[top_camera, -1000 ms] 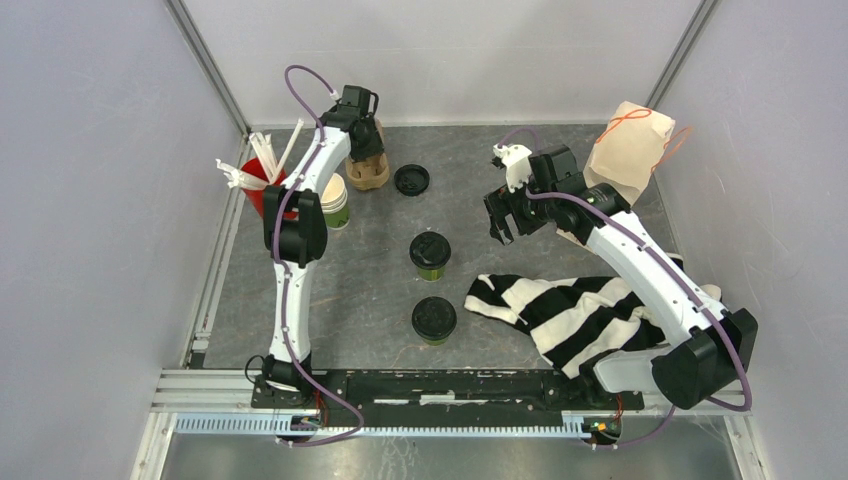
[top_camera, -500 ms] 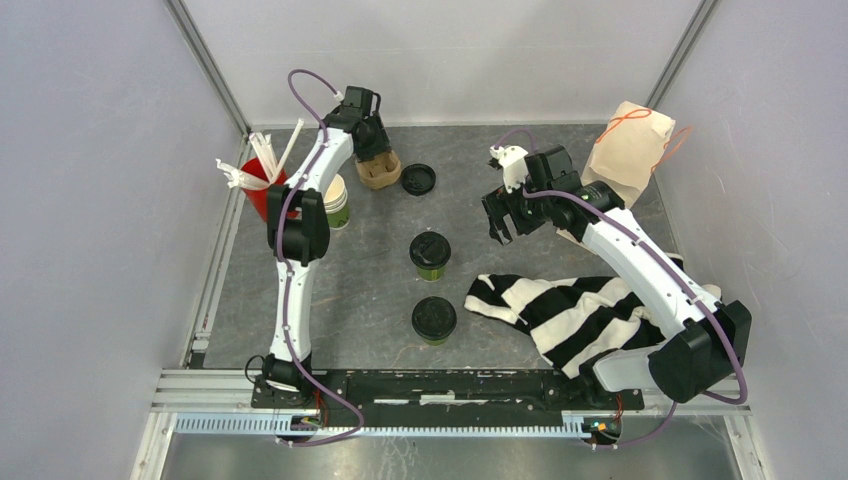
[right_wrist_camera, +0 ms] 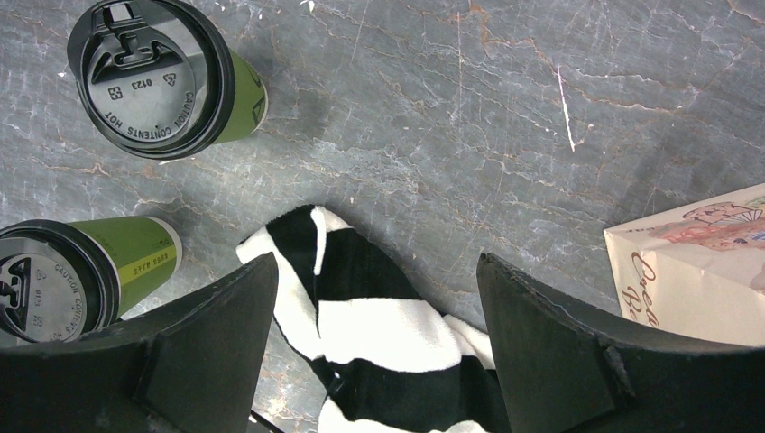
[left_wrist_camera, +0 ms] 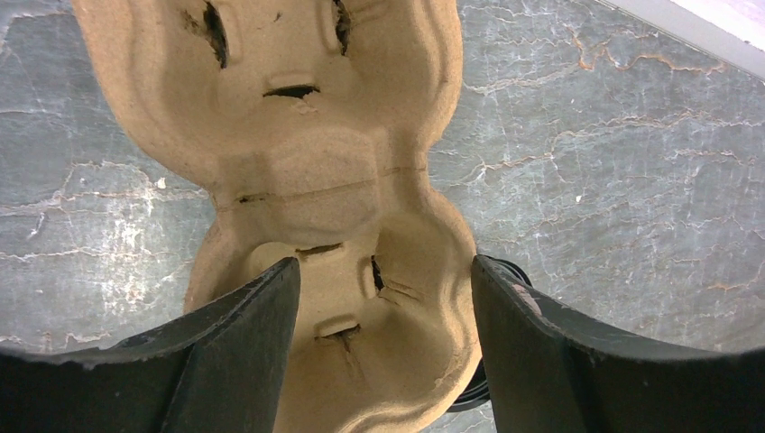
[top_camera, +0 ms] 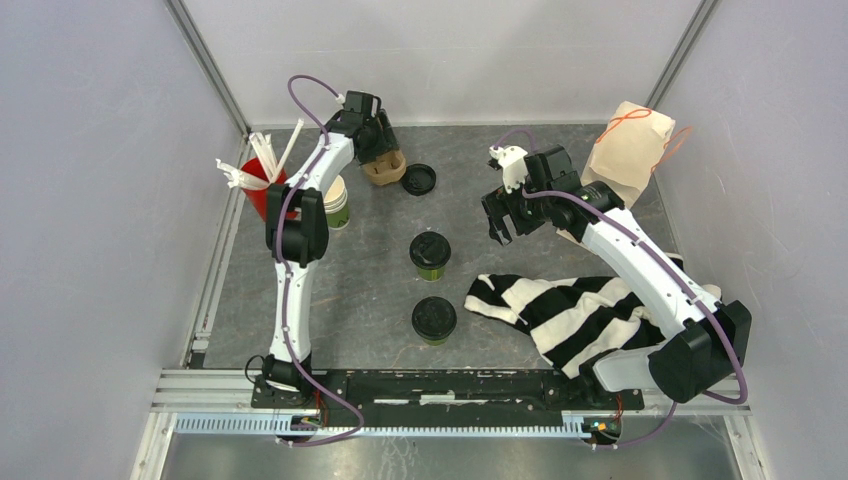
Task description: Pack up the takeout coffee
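Observation:
Two green takeout coffee cups with black lids stand mid-table, one [top_camera: 430,252] behind the other [top_camera: 434,320]. The right wrist view shows both at its left, the farther [right_wrist_camera: 162,77] and the nearer [right_wrist_camera: 81,271]. My right gripper [top_camera: 499,216] hangs open to their right, over the end of a striped cloth [right_wrist_camera: 388,334], holding nothing. At the back, my left gripper [top_camera: 378,150] is open astride the near well of the brown pulp carrier [left_wrist_camera: 316,180]. Its right finger [left_wrist_camera: 559,352] stands at the carrier's rim.
A loose black lid [top_camera: 418,179] lies against the carrier's right side. A red cup of straws [top_camera: 262,185] and a cream-rimmed green cup [top_camera: 335,200] stand at the left. A paper bag [top_camera: 630,150] sits at the back right. The striped cloth [top_camera: 570,310] lies at the front right.
The carrier has slid right and turned, now reaching the loose lid. My left gripper moved with it and its jaws have widened. The right arm has hardly moved.

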### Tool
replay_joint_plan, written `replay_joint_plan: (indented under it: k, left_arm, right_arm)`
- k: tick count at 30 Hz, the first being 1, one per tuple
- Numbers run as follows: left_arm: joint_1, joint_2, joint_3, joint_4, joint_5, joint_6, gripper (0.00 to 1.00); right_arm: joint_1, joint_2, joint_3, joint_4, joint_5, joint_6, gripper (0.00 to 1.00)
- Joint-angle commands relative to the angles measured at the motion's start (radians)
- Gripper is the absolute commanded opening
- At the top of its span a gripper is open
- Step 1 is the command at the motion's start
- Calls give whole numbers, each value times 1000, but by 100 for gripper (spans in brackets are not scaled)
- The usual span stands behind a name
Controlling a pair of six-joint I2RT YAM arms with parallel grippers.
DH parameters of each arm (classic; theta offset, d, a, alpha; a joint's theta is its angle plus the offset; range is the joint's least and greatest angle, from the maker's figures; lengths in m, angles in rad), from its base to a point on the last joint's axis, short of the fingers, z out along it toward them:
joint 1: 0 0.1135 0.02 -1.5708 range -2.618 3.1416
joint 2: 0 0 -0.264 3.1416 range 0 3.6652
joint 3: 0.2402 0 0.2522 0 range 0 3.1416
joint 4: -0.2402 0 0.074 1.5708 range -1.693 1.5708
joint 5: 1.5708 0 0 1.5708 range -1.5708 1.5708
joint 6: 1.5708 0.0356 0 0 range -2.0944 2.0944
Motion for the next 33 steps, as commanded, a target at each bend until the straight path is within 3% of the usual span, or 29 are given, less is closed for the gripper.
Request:
replay_joint_plan:
  k: [1, 7, 18, 21, 25, 33]
  left_arm:
    - [-6, -80, -23, 52, 16, -43, 77]
    - [-6, -37, -3, 47, 65, -66, 75]
    - [-5, 4, 38, 21, 102, -73, 46]
    - [-5, 15, 52, 17, 128, -71, 59]
    - [-6, 8, 35, 46, 141, -71, 65]
    - [-7, 28, 44, 14, 122, -65, 62]
  right_arm:
    - [4, -4, 12, 25, 2, -18, 88]
    - [5, -2, 12, 25, -2, -18, 88]
    - [5, 0, 12, 25, -3, -18, 88]
    - [6, 0, 12, 24, -7, -18, 88]
    - [6, 1, 12, 25, -10, -18, 88]
    - [8, 2, 11, 25, -15, -16, 88]
